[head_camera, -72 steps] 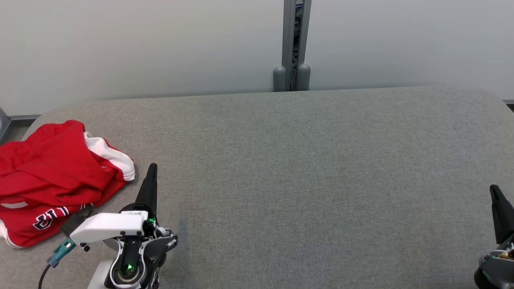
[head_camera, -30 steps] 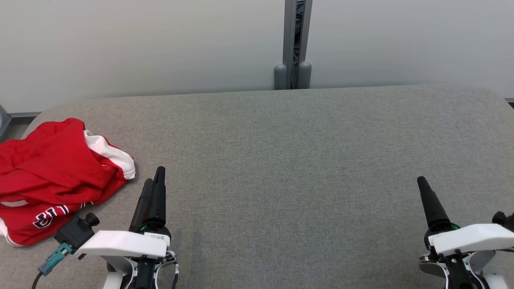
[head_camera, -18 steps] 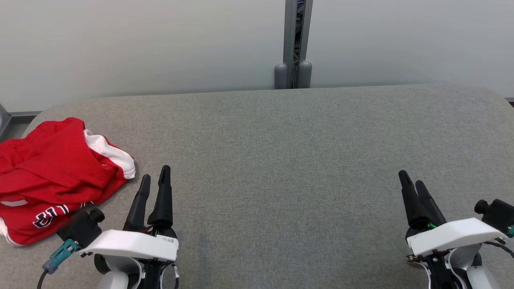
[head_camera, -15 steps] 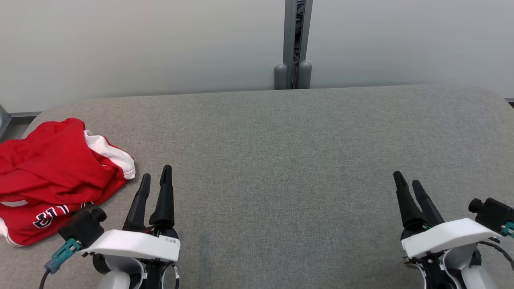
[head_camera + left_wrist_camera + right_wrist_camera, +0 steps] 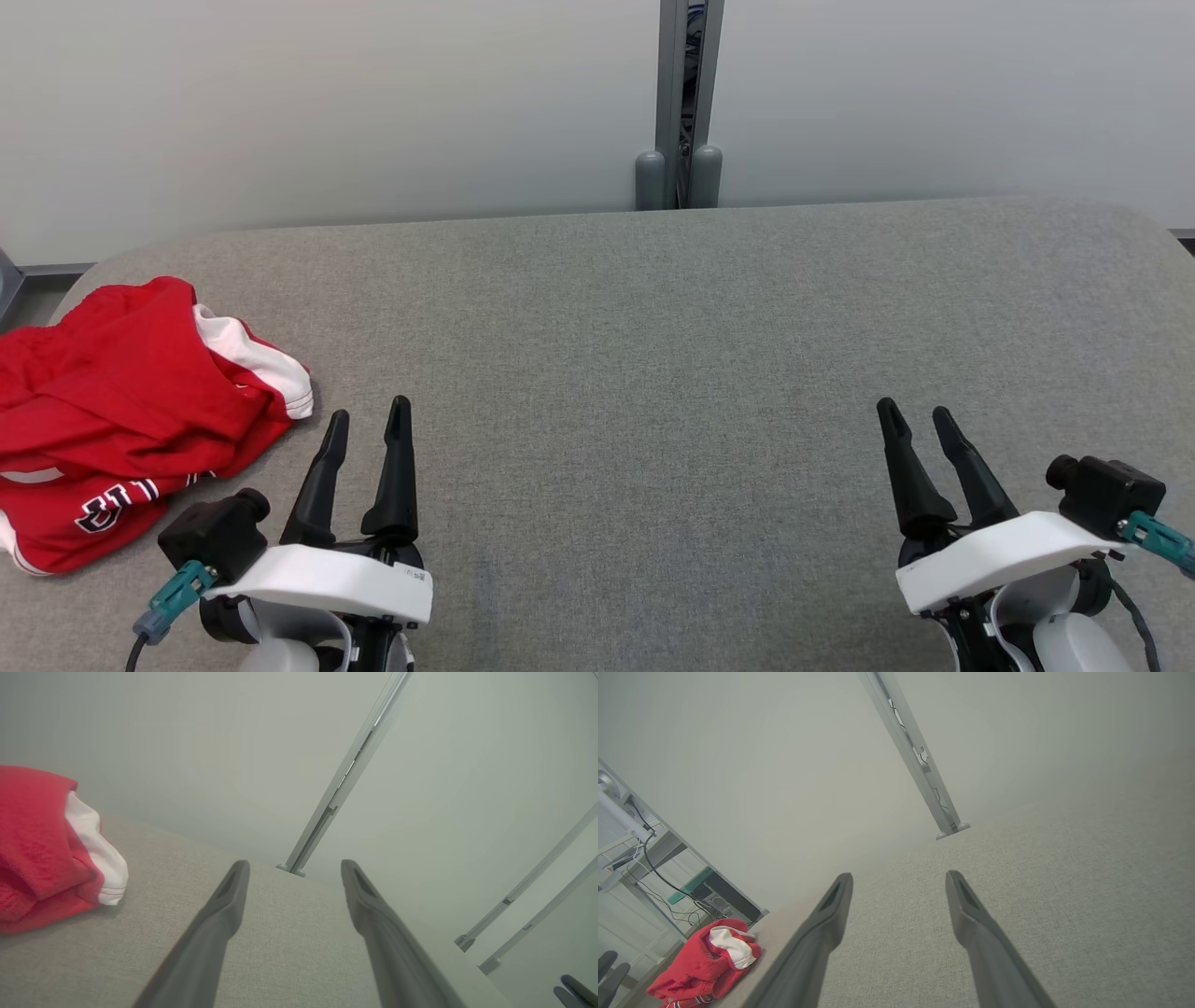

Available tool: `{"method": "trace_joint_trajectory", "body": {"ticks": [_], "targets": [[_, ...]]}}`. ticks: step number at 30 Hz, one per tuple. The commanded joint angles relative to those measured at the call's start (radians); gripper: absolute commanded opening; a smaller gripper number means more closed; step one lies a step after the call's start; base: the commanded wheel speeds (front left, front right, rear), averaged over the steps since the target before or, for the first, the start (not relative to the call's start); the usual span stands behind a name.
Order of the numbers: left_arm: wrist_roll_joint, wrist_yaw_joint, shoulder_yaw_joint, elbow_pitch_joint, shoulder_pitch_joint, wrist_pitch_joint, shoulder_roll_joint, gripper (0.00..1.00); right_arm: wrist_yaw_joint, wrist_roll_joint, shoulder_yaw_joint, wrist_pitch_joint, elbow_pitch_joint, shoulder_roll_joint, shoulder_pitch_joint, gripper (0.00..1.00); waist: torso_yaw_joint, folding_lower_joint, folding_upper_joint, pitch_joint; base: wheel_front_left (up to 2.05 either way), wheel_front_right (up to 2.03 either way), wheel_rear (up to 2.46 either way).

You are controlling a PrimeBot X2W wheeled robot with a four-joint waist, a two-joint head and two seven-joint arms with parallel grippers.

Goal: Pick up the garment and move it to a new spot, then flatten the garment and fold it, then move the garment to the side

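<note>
A crumpled red garment (image 5: 112,411) with white trim and dark lettering lies in a heap at the left end of the grey table (image 5: 653,355). It also appears in the left wrist view as the garment (image 5: 32,849) and far off in the right wrist view as the garment (image 5: 705,963). My left gripper (image 5: 369,425) stands open just right of it, empty, not touching the cloth. My right gripper (image 5: 913,415) stands open and empty near the table's right front. Each wrist view shows its own gripper (image 5: 292,865) (image 5: 899,877) with fingers spread apart over bare fabric.
A pale wall with a grey vertical post (image 5: 680,103) runs behind the table. In the right wrist view a desk with cables (image 5: 649,858) stands beyond the table's left end. The table's rounded left edge (image 5: 75,289) is close to the garment.
Both arms have turned so their fingers show spread side by side. The left gripper shifted slightly right; the right gripper came in from the right edge toward the left. The garment has not moved.
</note>
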Motion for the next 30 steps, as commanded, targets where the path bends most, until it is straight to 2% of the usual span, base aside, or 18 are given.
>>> {"method": "trace_joint_trajectory", "body": {"ticks": [1, 17, 30], "targets": [[0.037, 0.005, 0.002, -0.012, -0.004, -0.008, 0.004, 1.0, 0.004, -0.034, 0.01, -0.016, -0.008, -0.006, -0.017, 1.0, 0.0, 0.0, 0.0, 0.0, 0.0, 0.0, 0.0], [0.218, 0.028, 0.013, -0.014, 0.017, -0.031, 0.006, 1.0, 0.005, -0.181, 0.055, -0.074, -0.008, 0.005, -0.011, 1.0, 0.008, 0.0, 0.0, -0.005, 0.0, 0.0, 0.0], [0.316, 0.047, 0.018, -0.014, 0.036, -0.047, 0.007, 1.0, 0.006, -0.277, 0.064, -0.116, -0.004, 0.007, -0.003, 1.0, 0.004, 0.0, 0.0, -0.008, 0.0, 0.0, 0.0]]}}
